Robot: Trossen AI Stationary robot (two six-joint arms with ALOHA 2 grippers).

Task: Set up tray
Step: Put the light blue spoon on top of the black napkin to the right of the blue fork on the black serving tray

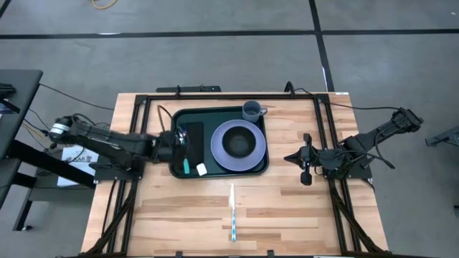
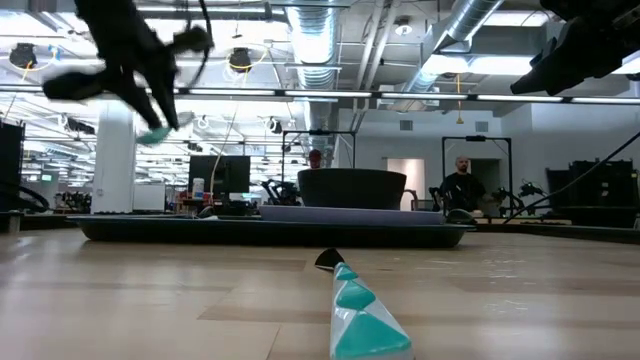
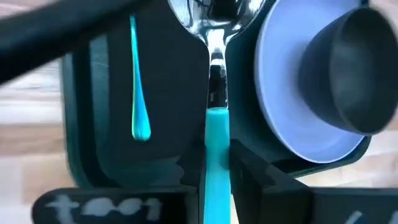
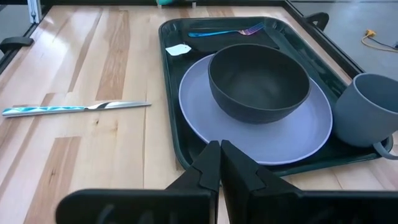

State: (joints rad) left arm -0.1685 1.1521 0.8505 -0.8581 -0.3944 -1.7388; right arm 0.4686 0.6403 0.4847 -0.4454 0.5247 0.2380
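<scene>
The dark green tray (image 1: pixel 183 118) lies at the table's middle. On it stand a lavender plate (image 1: pixel 251 161) with a dark bowl (image 1: pixel 239 142) and a grey-blue mug (image 1: pixel 252 110). A teal-handled fork (image 4: pixel 227 31) lies on a black napkin (image 3: pixel 168 93) in the tray's left part, next to a white tag (image 4: pixel 177 50). My left gripper (image 1: pixel 183 149) hangs over that part, shut on a teal-handled spoon (image 3: pixel 214 74). My right gripper (image 4: pixel 219 165) waits shut, right of the tray, touching nothing. My left gripper pinches the spoon's teal handle (image 3: pixel 216 146) between its two fingers, which slant down from the table's left. The spoon runs along the fingers, its shiny bowl end (image 3: pixel 211 15) sticking out ahead. It is lifted clear above the tray.
A knife (image 1: pixel 233 211) with a patterned teal handle lies on the bare wood near the table's front edge, ahead of the tray. Black frame rails run along the table's left, right and far sides. A person sits in the room beyond the table.
</scene>
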